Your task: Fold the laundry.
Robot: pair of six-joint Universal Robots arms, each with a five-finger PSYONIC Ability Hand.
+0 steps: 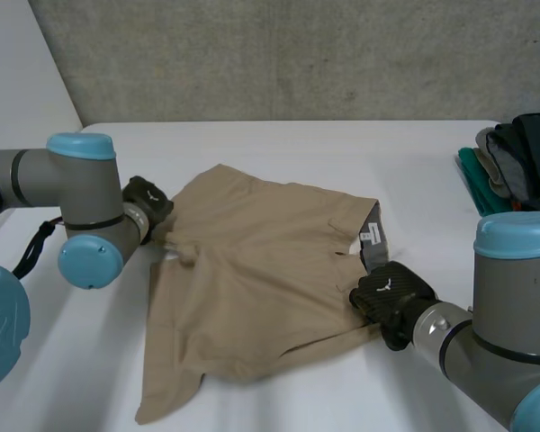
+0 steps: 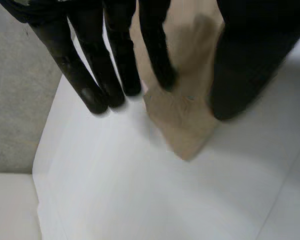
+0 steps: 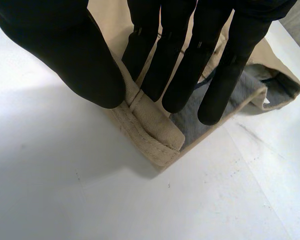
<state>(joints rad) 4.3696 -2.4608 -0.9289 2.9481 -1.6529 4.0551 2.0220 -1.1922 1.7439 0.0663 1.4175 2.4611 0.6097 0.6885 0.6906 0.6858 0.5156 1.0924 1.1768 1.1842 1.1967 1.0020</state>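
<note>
Lying rumpled across the middle of the white table (image 1: pixel 279 144), the tan shorts (image 1: pixel 261 279) in the head view have the left hand (image 1: pixel 147 202) at their far left edge. The right hand (image 1: pixel 391 297) is at the near end of the waistband on the right. A pile of dark clothes (image 1: pixel 520 157) sits well apart at the table's right edge. Both forearms reach inward, low over the table.

The left wrist view adds the grip. A flap (image 2: pixel 182 107) of the tan cloth is pinched between one finger and the thumb and hangs past the fingertips. The other fingers (image 2: pixel 90 85) are straight beside it.

The right wrist view shows the thumb (image 3: pixel 75 55) outside the waistband corner (image 3: pixel 150 132). Straight fingers inside it, above the grey lining (image 3: pixel 195 127), clamp that corner.
</note>
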